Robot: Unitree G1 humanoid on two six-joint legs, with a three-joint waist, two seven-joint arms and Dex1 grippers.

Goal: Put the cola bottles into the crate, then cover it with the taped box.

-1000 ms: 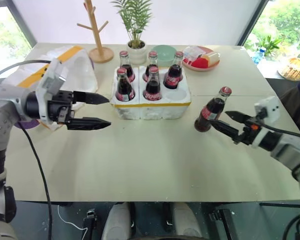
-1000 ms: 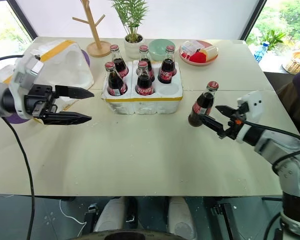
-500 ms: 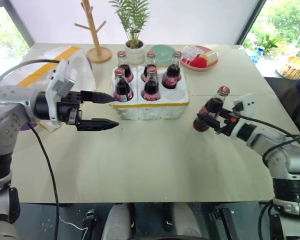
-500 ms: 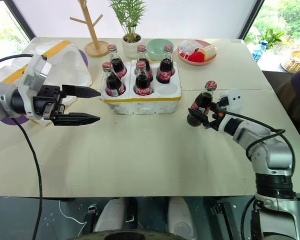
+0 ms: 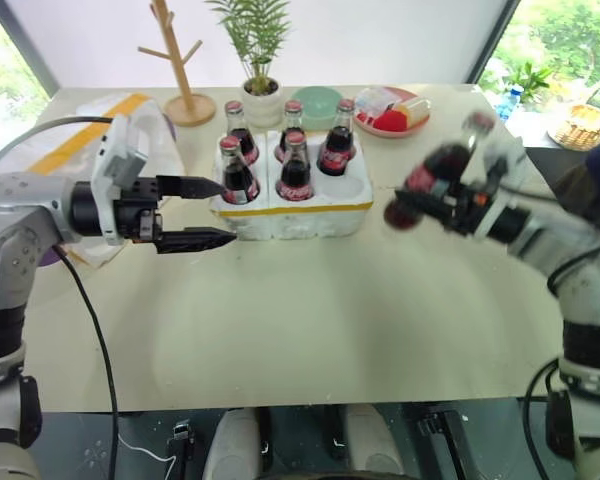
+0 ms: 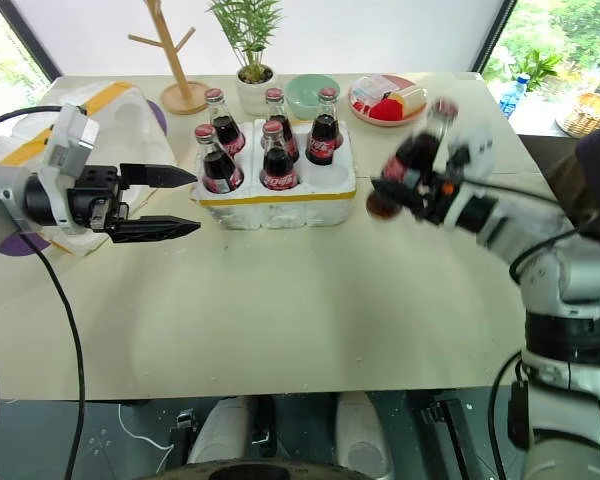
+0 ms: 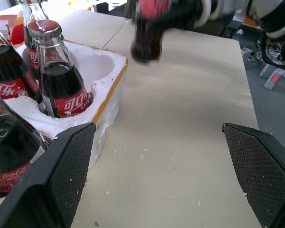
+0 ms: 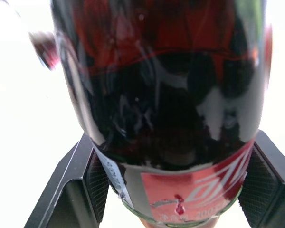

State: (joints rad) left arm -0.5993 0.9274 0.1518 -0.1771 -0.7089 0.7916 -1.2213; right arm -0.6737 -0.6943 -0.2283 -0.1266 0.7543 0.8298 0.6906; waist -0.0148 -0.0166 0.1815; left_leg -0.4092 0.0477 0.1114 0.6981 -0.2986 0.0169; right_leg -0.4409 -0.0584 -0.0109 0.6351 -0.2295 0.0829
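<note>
The crate point(image 5: 298, 214), a low white foam tray with a yellow band, holds several cola bottles point(image 5: 296, 172). Its front right well point(image 5: 346, 187) is empty. One more cola bottle point(image 5: 432, 178) hangs tilted above the table to the right of the crate, and my right gripper point(image 5: 452, 198) is shut on its body. In the right wrist view that bottle point(image 8: 166, 95) sits between the fingers point(image 8: 83, 187). My left gripper point(image 5: 228, 210) stands open just left of the crate, with nothing in it. The taped box point(image 5: 85, 135) lies at the far left behind the left arm.
Along the table's far edge stand a wooden peg tree point(image 5: 185, 60), a potted plant point(image 5: 255, 50), a green bowl point(image 5: 320, 100) and a pink plate of food point(image 5: 395, 110). A basket point(image 5: 580, 125) sits beyond the table's right side. White foam crumbs dot the tabletop.
My right gripper closed on the loose bottle and lifted it off the table, up and toward the crate. The left gripper has stayed open in the same spot.
</note>
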